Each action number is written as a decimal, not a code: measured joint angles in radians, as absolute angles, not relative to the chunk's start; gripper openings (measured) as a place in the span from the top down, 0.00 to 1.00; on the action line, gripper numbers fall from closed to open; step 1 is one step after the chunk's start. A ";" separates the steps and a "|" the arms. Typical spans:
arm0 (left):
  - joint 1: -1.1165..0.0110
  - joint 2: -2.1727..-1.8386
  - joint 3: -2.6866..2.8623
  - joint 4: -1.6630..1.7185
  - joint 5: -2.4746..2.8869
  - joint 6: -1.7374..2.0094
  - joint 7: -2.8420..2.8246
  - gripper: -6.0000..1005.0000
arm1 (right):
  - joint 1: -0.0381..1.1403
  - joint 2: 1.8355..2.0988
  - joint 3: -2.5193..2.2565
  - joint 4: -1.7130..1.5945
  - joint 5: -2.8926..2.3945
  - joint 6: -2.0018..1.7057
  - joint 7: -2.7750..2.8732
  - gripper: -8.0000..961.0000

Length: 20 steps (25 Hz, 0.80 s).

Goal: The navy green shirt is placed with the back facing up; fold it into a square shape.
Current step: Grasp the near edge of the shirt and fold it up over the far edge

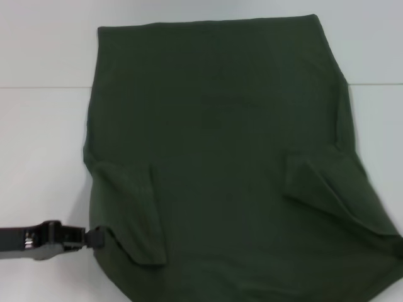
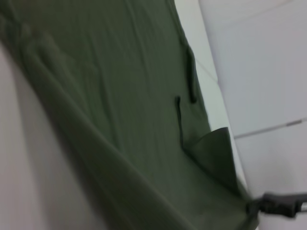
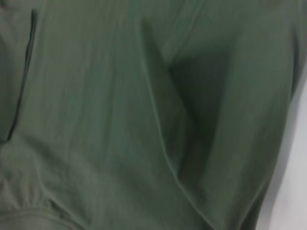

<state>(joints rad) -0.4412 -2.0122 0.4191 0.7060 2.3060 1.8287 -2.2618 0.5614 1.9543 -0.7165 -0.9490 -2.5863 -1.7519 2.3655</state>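
One shirt (image 1: 220,157), dark olive green and plain on its upper face, lay spread over the white table (image 1: 38,126), its far hem straight and its near part running out of the head view. Both sleeves were folded inward onto the shirt's body, one flap near the shirt's left edge and one near its right edge. The left gripper (image 1: 94,238) sat at the shirt's near left edge, its dark tip touching the cloth; its jaws pinched the fabric. The right gripper (image 2: 280,205) showed in the left wrist view as a dark piece at the shirt's far corner, where a cloth flap stood raised; its jaws were nearly closed.
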 joint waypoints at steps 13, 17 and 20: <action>-0.305 -2.015 0.522 0.829 2.307 1.966 -2.264 0.96 | 0.484 1.969 -0.673 -1.051 -2.590 -1.968 2.345 0.95; -0.291 -2.016 0.515 0.842 2.306 1.975 -2.252 0.95 | 0.468 1.972 -0.665 -1.047 -2.590 -1.963 2.343 0.95; -0.303 -2.015 0.515 0.837 2.307 1.970 -2.246 0.95 | 0.475 1.974 -0.666 -1.034 -2.590 -1.950 2.340 0.95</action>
<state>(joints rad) -0.3028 -2.0149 0.5150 0.8374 2.3073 1.9702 -2.2462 0.4750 1.9745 -0.6657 -1.0342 -2.5896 -1.9495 2.3402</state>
